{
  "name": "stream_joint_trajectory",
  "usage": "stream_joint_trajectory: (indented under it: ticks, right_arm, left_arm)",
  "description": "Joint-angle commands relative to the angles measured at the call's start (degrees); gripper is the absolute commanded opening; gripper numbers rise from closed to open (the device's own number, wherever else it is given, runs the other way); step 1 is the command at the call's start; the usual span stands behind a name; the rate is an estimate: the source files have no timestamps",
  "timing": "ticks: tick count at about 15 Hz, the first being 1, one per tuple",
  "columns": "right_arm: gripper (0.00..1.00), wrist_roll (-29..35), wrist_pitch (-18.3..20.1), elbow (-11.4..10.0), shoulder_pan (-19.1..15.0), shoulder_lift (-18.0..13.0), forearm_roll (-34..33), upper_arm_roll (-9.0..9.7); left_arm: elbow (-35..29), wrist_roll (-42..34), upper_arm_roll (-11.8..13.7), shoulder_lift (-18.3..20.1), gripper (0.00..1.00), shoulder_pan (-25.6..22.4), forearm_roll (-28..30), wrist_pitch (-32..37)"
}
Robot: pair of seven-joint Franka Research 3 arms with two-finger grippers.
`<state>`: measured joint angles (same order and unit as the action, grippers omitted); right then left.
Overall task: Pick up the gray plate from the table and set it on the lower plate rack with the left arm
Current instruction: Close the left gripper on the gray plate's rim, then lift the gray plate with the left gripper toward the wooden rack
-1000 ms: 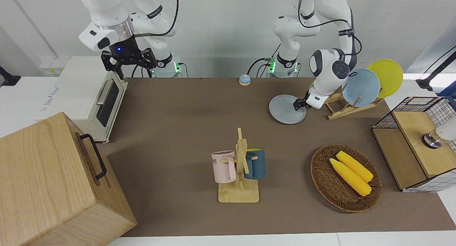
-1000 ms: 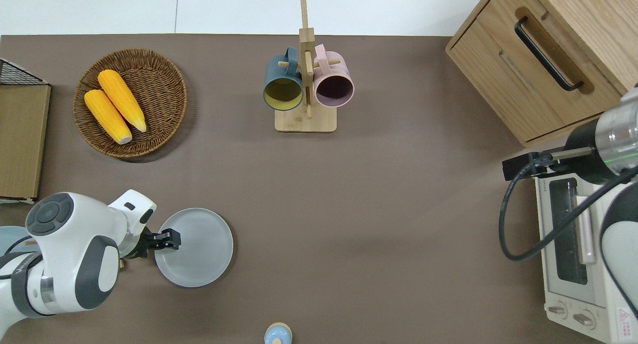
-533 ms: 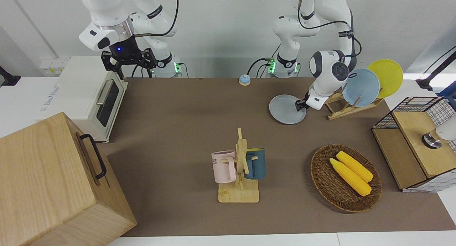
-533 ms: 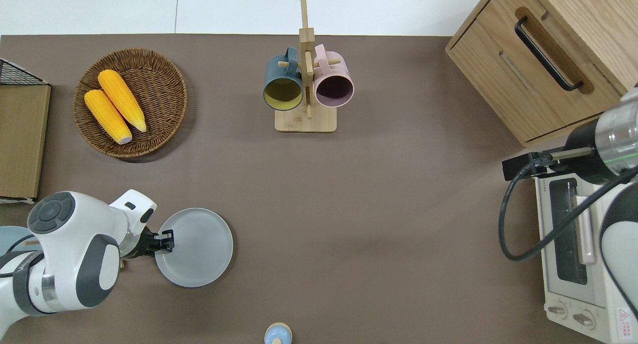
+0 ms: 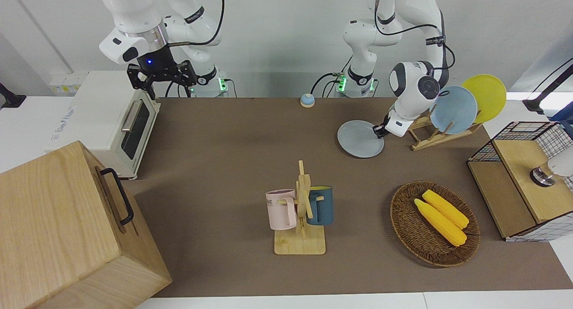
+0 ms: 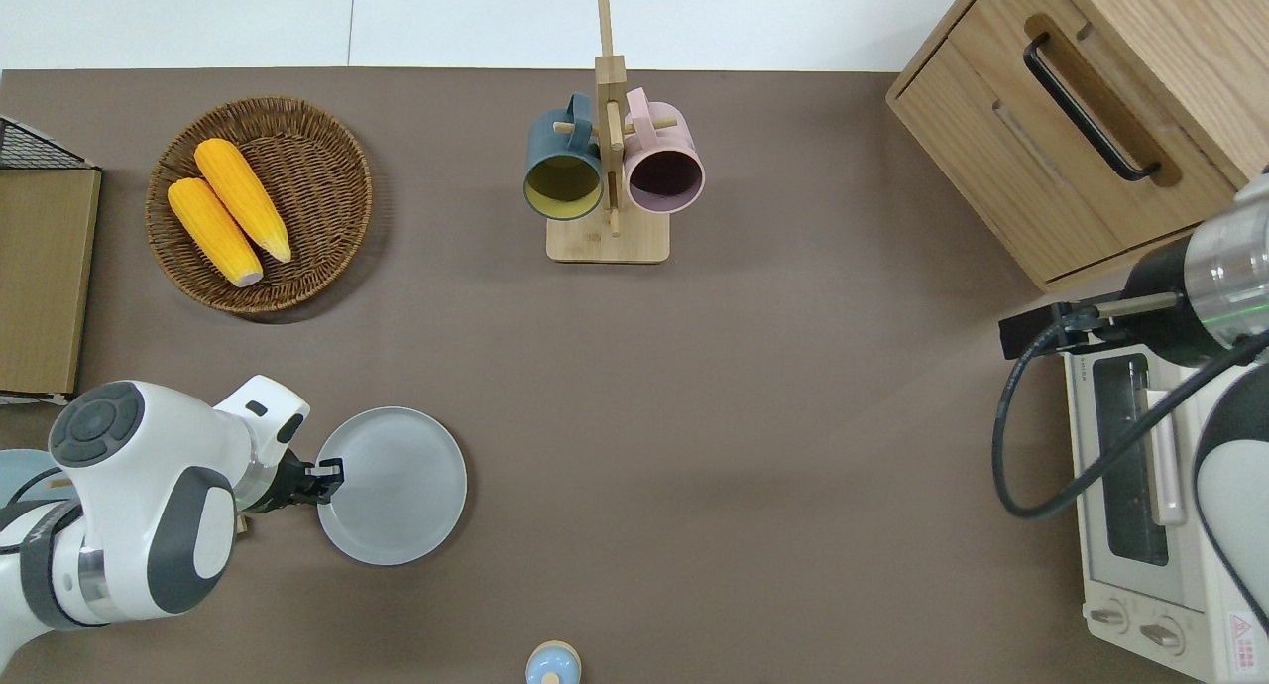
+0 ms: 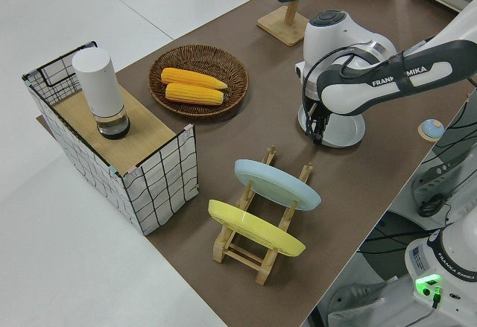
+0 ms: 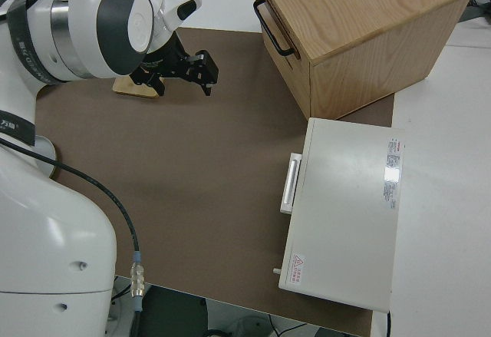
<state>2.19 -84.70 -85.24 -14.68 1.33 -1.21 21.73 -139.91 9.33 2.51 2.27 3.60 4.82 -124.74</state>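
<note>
The table [image 5: 233, 148] bears a corn basket [image 5: 435, 224], mug stand [image 5: 300, 242], and plate rack [image 5: 436, 136].

gray plate [image 6: 397, 486] now gripped, not yet lifted

Left tool [image 5: 380, 130] clamped on gray plate [image 5: 358, 139] rim, plate rack [image 5: 429, 134] beside, right arm parked

The left arm [image 6: 139, 511] hides the rack [image 5: 436, 136] in the overhead view. The oven [image 6: 1155, 506], at 4 o'clock, is cut off by the frame edge.
</note>
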Motion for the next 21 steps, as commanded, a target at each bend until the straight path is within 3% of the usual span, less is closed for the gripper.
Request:
stream_joint_trajectory:
  ticks: [1, 9, 17, 21]
  right_arm:
    - [0.983, 0.8, 0.9, 0.6, -1.5, -0.1, -0.2, 1.38]
    - [0.983, 0.8, 0.9, 0.6, -1.5, -0.1, -0.2, 1.38]
    - [0.983, 0.8, 0.9, 0.6, -1.5, -0.1, -0.2, 1.38]
    - [0.983, 0.8, 0.9, 0.6, -1.5, -0.1, -0.2, 1.38]
  left_arm:
    - [-0.1, 0.5, 0.0, -0.6, 0.0, -0.1, 0.4, -1.0]
    - [3.1, -0.1, 0.8, -0.2, 0.0, -0.2, 0.4, 0.5]
    - [9.4, 2.0, 1.8, 2.3, 0.0, -0.2, -0.6, 10.9]
    - [16.7, 7.5, 2.4, 3.4, 0.0, -0.1, -7.2, 20.8]
